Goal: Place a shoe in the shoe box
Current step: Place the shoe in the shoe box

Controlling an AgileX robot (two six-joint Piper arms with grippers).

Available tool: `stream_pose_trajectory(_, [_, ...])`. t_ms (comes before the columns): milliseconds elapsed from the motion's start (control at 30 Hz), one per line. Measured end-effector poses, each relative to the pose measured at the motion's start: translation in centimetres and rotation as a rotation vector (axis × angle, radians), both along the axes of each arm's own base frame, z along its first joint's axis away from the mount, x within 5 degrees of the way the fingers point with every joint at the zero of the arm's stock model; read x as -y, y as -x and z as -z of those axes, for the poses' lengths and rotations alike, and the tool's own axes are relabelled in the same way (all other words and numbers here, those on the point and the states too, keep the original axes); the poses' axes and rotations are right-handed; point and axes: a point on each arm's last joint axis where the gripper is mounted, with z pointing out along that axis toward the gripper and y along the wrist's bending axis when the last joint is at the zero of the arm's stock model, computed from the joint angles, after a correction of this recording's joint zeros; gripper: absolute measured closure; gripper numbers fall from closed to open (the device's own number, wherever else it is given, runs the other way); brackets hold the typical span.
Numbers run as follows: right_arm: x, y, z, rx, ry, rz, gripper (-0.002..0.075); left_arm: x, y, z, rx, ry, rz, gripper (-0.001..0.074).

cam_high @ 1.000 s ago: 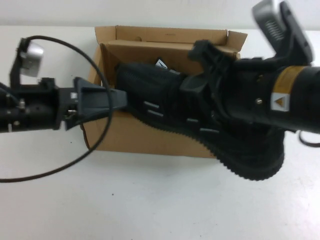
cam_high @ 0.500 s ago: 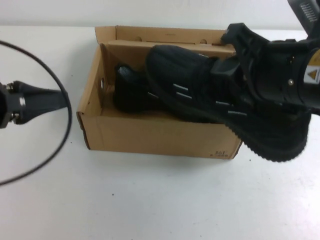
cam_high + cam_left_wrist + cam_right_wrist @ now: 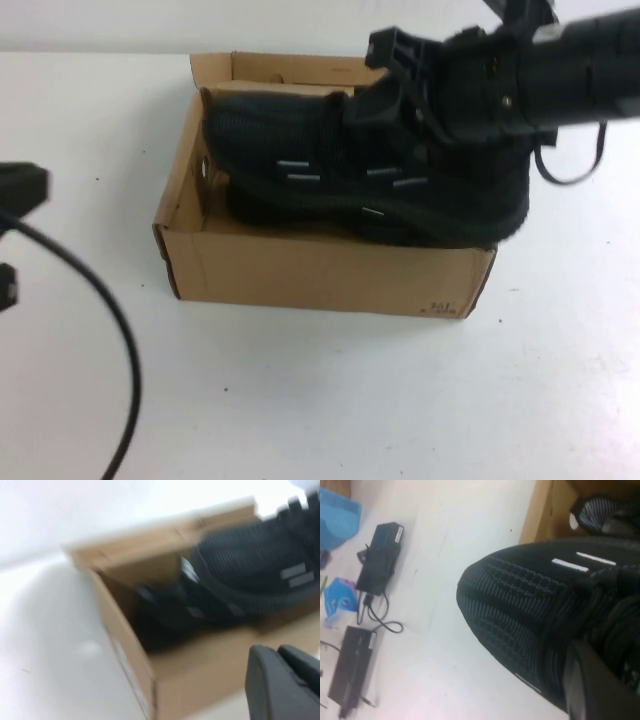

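Note:
The brown cardboard shoe box (image 3: 300, 275) stands open in the middle of the table. My right gripper (image 3: 395, 100) is shut on the black sneaker (image 3: 300, 140) near its collar. It holds the sneaker lengthwise over the box opening, toe to the left and heel over the right end. The black mate (image 3: 255, 208) lies inside the box beneath it. In the right wrist view the held sneaker's toe (image 3: 520, 595) fills the middle beside one finger (image 3: 592, 685). My left gripper (image 3: 285, 680) is shut and empty, left of the box, and shows at the left edge of the high view (image 3: 20, 185).
A black cable (image 3: 100, 290) loops over the table at the front left. The right wrist view shows black power adapters (image 3: 380, 550) and blue items (image 3: 337, 515) on the surface beyond the box. White table (image 3: 350, 400) lies in front of the box.
My right gripper has carried the sneaker left and levelled it over the box opening. My left arm has drawn back to the left, almost out of the high view.

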Motion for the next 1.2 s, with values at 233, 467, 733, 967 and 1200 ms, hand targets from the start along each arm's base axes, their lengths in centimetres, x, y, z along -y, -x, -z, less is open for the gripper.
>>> stream_pose_trajectory(233, [-0.2,-4.6,0.7,-0.016,0.052,-0.086,0.0729,-1.1,3.6,1.5,0.14,0.126,-0.181,0.0736])
stream_pose_trajectory(467, [-1.5,-7.7,4.5,-0.113,0.046,-0.101,0.0729,-1.4,4.5,2.7,0.167,0.16,-0.223,0.0736])
stream_pose_trajectory(733, [-2.6,-9.4,8.3,-0.162,0.029,-0.142,0.0729,-1.4,4.5,2.6,0.167,0.166,-0.225,0.0736])
stream_pose_trajectory(967, [-2.9,-10.0,10.3,-0.201,0.04,-0.152,0.0729,-1.4,4.5,2.6,0.166,0.168,-0.226,0.0736])
stream_pose_trajectory(1200, [-3.0,-10.1,10.7,-0.151,0.073,-0.202,0.0718,-1.4,4.5,2.6,0.168,0.168,-0.228,0.0736])
